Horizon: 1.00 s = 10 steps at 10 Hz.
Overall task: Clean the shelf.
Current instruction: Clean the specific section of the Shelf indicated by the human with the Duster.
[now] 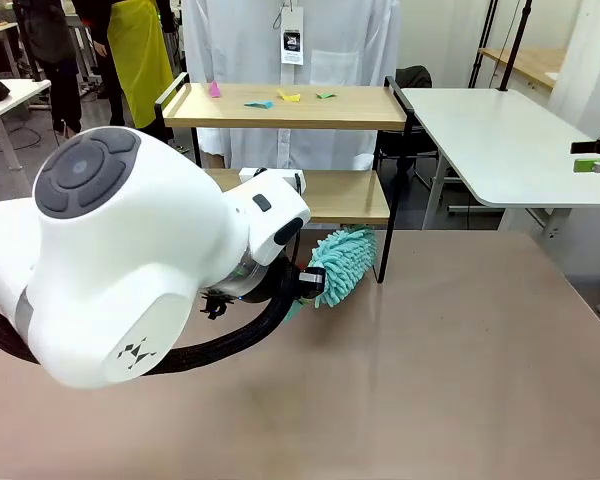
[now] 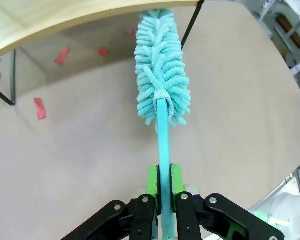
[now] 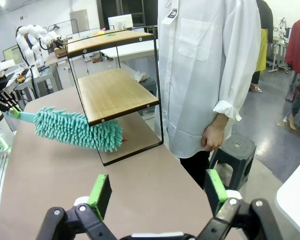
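Shelf (image 1: 290, 107): stood at the worktop's (image 1: 440, 370) far edge, before a person (image 3: 205, 75) in white.
Left tool (image 2: 164, 181): clamped on a teal duster (image 2: 162, 75), head held under the lower board's edge.
Right tool (image 3: 158, 192): spread wide, empty, open worktop ahead.
Paper scraps (image 1: 260, 103) were noted on the top board, red scraps (image 2: 40, 108) beneath.

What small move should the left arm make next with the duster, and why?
Probably sweep the fluffy teal microfibre duster sideways under the shelf's lower light wood board: the left fingers grip its handle, its head reaches beneath that board, and red paper scraps lie on the brown table there.
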### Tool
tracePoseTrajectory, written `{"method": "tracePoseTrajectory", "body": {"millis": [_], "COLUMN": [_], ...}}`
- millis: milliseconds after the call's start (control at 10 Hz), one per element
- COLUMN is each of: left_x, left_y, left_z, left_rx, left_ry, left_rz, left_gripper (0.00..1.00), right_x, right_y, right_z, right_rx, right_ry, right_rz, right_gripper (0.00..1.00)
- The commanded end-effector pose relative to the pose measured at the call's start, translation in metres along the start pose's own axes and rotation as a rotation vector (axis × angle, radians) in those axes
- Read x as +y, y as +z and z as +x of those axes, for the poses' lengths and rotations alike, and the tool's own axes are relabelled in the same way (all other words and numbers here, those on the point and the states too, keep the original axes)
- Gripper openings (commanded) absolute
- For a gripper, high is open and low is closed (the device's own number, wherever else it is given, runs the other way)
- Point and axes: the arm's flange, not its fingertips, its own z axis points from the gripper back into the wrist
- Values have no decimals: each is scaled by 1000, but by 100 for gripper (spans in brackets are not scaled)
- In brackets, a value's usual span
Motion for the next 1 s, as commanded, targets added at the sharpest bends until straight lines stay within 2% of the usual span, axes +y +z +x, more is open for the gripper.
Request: {"method": "tracePoseTrajectory", "body": {"millis": [0, 600, 900], "left_x": [-18, -44, -48], "left_y": [-10, -56, -84], "left_z": [0, 2, -12], "left_rx": [-69, -104, -33], "left_ry": [38, 88, 64], "left_rz": [19, 84, 98], "left_gripper": [13, 13, 13], "right_x": [1, 1, 1], "right_y": [-1, -1, -1], "right_z": [3, 3, 3], "right_rx": [0, 0, 0], "right_ry": [4, 4, 4], "right_rz": [0, 0, 0], "right_gripper": [100, 100, 100]}}
